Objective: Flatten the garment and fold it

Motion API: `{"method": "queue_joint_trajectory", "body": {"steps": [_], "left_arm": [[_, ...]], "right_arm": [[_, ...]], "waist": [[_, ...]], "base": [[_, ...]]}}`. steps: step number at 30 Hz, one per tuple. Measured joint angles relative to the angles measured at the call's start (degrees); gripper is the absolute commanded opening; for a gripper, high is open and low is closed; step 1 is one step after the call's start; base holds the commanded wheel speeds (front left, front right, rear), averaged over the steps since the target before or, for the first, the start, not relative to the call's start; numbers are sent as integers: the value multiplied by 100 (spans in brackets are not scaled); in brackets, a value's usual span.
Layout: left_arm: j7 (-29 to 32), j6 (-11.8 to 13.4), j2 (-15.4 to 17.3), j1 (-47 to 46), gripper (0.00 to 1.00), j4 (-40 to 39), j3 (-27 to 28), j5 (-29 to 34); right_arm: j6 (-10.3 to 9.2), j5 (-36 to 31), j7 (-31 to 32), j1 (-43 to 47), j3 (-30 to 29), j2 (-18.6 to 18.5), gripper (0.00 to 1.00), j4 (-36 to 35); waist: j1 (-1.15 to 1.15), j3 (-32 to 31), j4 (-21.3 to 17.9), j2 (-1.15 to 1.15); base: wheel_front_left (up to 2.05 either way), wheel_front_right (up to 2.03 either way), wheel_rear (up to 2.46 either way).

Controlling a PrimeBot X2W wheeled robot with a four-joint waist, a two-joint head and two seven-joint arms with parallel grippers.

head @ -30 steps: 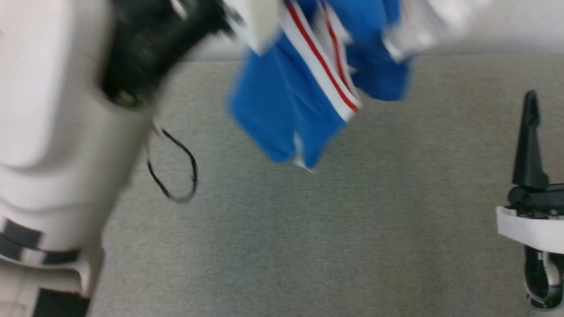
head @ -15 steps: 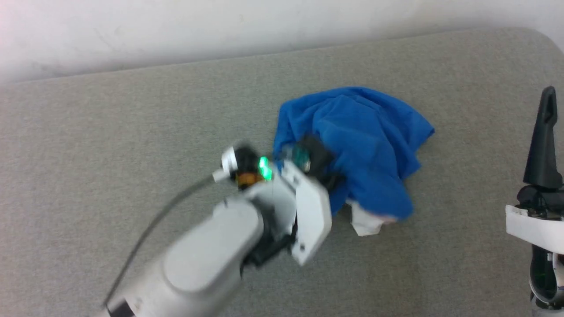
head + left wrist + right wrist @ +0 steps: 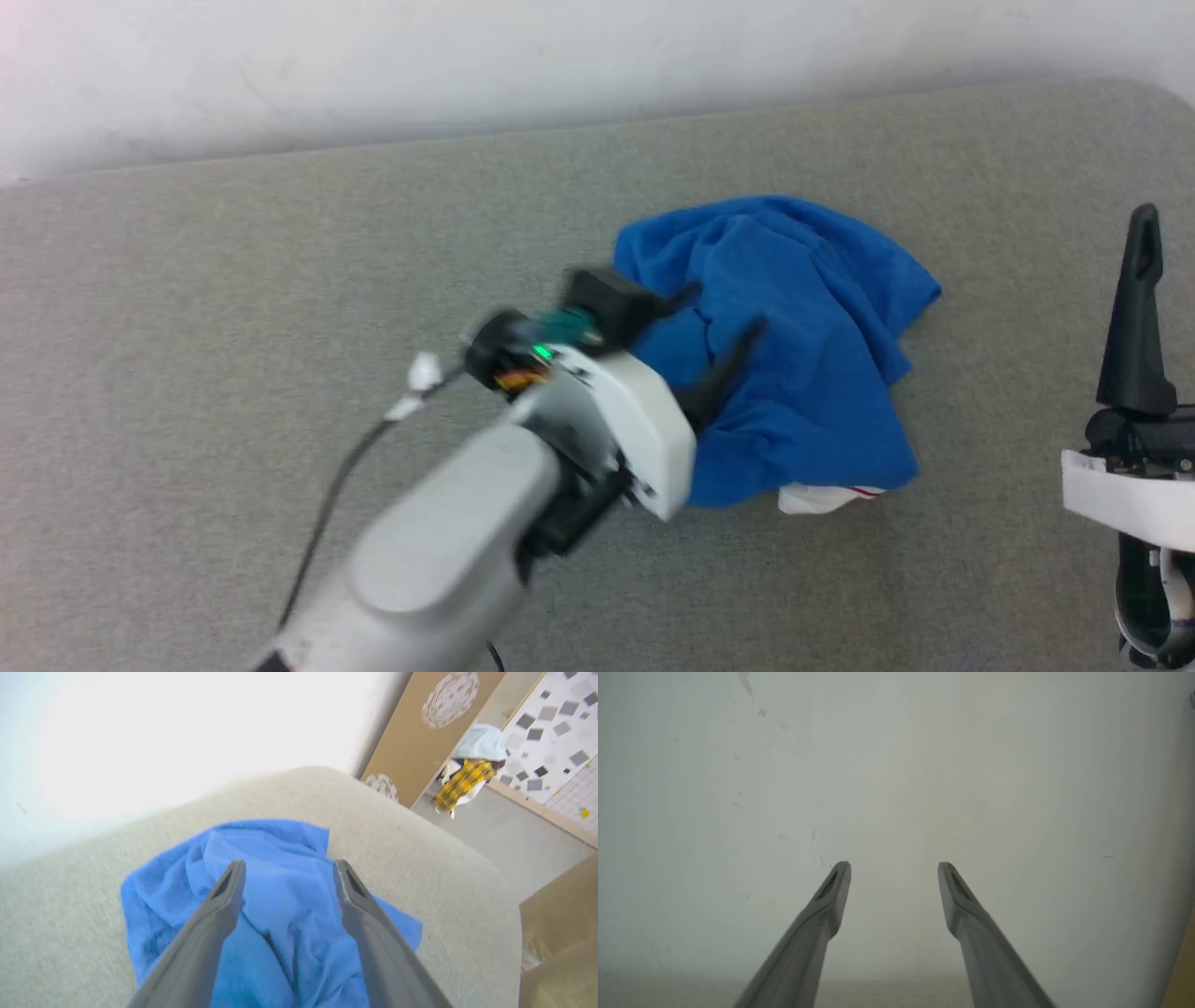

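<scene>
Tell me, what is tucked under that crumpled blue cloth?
A white piece with red striping pokes out under the blue cloth at its near edge, on the grey surface. Anything else beneath is hidden by folds.

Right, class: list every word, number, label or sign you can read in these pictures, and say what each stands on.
No text can be read.
The garment lies crumpled on the grey surface; its visible folds are plain blue, with a white, red-striped scrap at one edge.
The brown panel carries a round pattern, not letters.
</scene>
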Motion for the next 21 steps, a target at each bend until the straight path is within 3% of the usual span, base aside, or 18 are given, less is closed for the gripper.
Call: {"method": "queue_joint_trajectory", "body": {"steps": [5,9,11,16,21], "left_arm": [[-706,722,708,226,100,-1136,811,151],[-1555,1394,1193,1072,100,-1798,1492,318],[-1902,1610,1376,1558,100,-2034,1701,428],[-2203,2143,1459,2721,100,-2465,2307,799],[-2208,2250,1078,3625,100,-2921,2867,1469]], "right_arm": [[0,-4,0,102,42,1,100,13],[0,-4,-1,126,90,2,100,36],[0,1,1,171,101,2,100,52],[0,16,7,299,123,1,100,99],[0,55,7,375,214,2,100,238]], "waist": [[-1,-178,154,0],[-1,-260,257,0],[-1,-258,285,0],[-1,-145,297,0],[0,-12,298,0]], "base": [[0,0,0],[0,0,0],[0,0,0],[0,0,0],[0,0,0]]}}
